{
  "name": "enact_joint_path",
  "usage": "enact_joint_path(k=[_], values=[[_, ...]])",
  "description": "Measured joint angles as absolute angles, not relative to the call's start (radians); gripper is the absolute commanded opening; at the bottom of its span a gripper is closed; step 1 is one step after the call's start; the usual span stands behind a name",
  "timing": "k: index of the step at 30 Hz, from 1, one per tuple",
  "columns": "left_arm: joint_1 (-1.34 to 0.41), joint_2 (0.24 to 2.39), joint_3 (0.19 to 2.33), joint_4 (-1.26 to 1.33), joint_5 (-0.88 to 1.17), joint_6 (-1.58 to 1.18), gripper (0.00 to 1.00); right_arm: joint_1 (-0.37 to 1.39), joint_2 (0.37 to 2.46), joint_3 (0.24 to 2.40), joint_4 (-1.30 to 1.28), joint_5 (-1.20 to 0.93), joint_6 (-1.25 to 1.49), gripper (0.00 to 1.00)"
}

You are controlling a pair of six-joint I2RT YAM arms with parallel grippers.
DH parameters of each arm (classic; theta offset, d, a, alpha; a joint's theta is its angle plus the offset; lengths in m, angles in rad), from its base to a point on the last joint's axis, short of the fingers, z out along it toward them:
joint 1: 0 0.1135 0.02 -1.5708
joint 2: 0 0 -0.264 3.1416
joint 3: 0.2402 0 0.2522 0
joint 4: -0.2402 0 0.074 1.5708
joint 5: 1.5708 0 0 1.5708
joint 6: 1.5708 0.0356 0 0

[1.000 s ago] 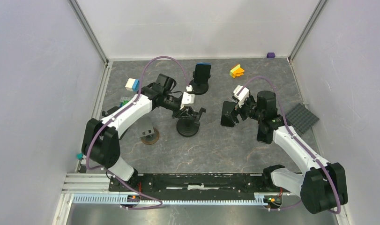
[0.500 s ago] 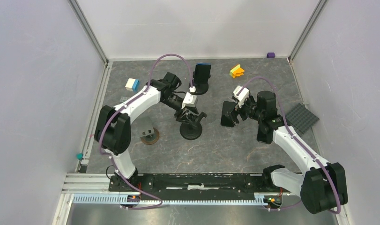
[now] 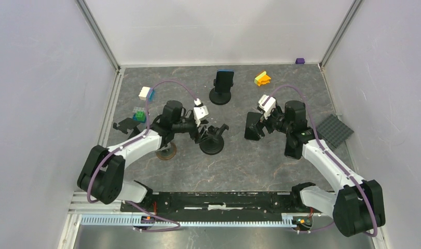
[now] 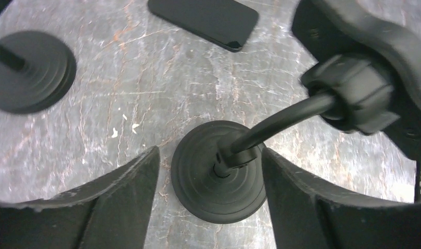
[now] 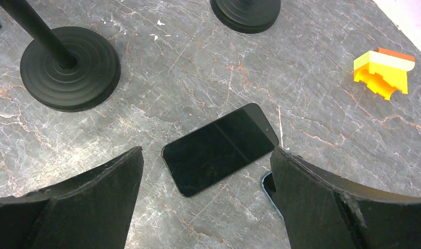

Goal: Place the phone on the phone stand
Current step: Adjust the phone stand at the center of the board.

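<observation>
The black phone (image 5: 221, 148) lies flat, screen up, on the grey table; the top view shows it (image 3: 251, 127) right of centre. My right gripper (image 5: 206, 150) hovers over it, open, one finger on each side and nothing held. The empty black phone stand (image 3: 212, 145) stands left of the phone. In the left wrist view its round base (image 4: 218, 174) sits flat, with a bent stem rising to the cradle (image 4: 364, 67). My left gripper (image 4: 209, 153) is open, its fingers either side of the base, gripping nothing. In the top view the left gripper (image 3: 203, 133) is at the stand's left.
A second stand (image 3: 221, 88) at the back holds a blue-edged phone. Another phone (image 3: 293, 147) lies under the right arm. A yellow-orange block (image 3: 261, 78), a grey baseplate (image 3: 334, 130), a white-blue block (image 3: 146, 93), a green block (image 3: 139, 113) and a round disc (image 3: 165, 151) lie around.
My left gripper has opened and let go of the stand's stem. The left arm has swung back toward the near left, and the stand has ended up slightly nearer. The right arm has not moved.
</observation>
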State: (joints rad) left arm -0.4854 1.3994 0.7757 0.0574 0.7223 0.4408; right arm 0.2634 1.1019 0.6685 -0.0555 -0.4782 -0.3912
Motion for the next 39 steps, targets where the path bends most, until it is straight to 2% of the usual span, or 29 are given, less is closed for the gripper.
enact_joint_path(k=[6, 9, 14, 16, 18, 23, 30, 36, 39], values=[[-0.525, 1.386, 0.633, 0.319, 0.593, 0.233, 0.68, 0.263, 1.105, 0.668, -0.056, -0.477, -0.392, 0.97], [-0.566, 1.376, 0.590, 0.418, 0.543, 0.172, 0.59, 0.263, 1.108, 0.667, -0.056, -0.477, -0.391, 0.97], [-0.622, 1.370, 0.553, 0.550, 0.443, 0.110, 0.30, 0.263, 1.113, 0.664, -0.056, -0.477, -0.392, 0.97], [-0.625, 1.370, 0.546, 0.582, 0.418, 0.105, 0.11, 0.263, 1.113, 0.663, -0.058, -0.477, -0.392, 0.97], [-0.625, 1.371, 0.540, 0.604, 0.400, 0.105, 0.02, 0.263, 1.113, 0.663, -0.058, -0.477, -0.392, 0.97], [-0.603, 1.377, 0.534, 0.617, 0.469, 0.123, 0.02, 0.261, 1.113, 0.663, -0.060, -0.477, -0.392, 0.97], [-0.499, 1.450, 0.607, 0.589, 0.815, 0.174, 0.02, 0.261, 1.113, 0.663, -0.062, -0.477, -0.393, 0.97], [-0.492, 1.549, 0.832, 0.275, 1.027, 0.444, 0.02, 0.260, 1.115, 0.663, -0.062, -0.469, -0.397, 0.97], [-0.495, 1.604, 0.961, 0.046, 1.070, 0.643, 0.07, 0.258, 1.115, 0.663, -0.062, -0.465, -0.399, 0.97]])
